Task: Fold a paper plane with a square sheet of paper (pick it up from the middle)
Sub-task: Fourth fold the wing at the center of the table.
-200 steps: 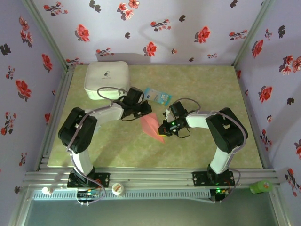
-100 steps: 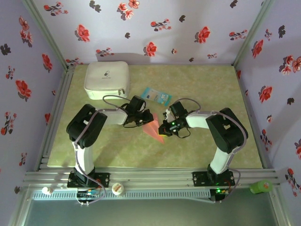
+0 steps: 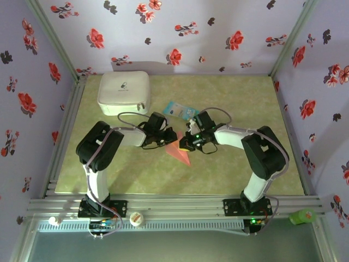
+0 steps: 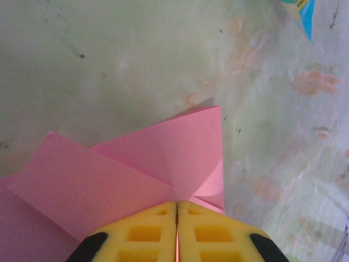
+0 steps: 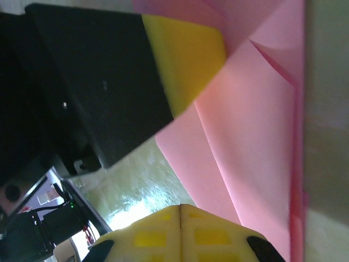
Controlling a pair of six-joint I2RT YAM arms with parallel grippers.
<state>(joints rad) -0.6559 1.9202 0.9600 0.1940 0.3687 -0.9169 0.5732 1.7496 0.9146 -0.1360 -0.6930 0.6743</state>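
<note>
The salmon-pink sheet of paper (image 3: 180,153) lies mid-table, folded into a pointed triangle like a paper plane with its tip toward the near right. In the left wrist view its folded flaps (image 4: 136,169) spread out just ahead of my left gripper (image 4: 176,206), whose yellow pads are shut with a pink sliver of the paper pinched between them. From above, that gripper (image 3: 168,138) sits at the paper's far-left corner. My right gripper (image 3: 184,145) is shut with nothing between its pads (image 5: 180,208), low at the paper's (image 5: 256,136) edge, facing the left gripper's finger (image 5: 185,60).
A white case (image 3: 124,91) stands at the back left of the green mat (image 3: 245,109). A small light-blue packet (image 3: 181,112) lies just behind the grippers, its corner visible in the left wrist view (image 4: 302,11). Purple flowered walls enclose the table.
The paper has come down from a raised, tilted pose to lie lower and flatter. The left gripper shifted down and slightly nearer with it. The right gripper moved left and farther, over the paper.
</note>
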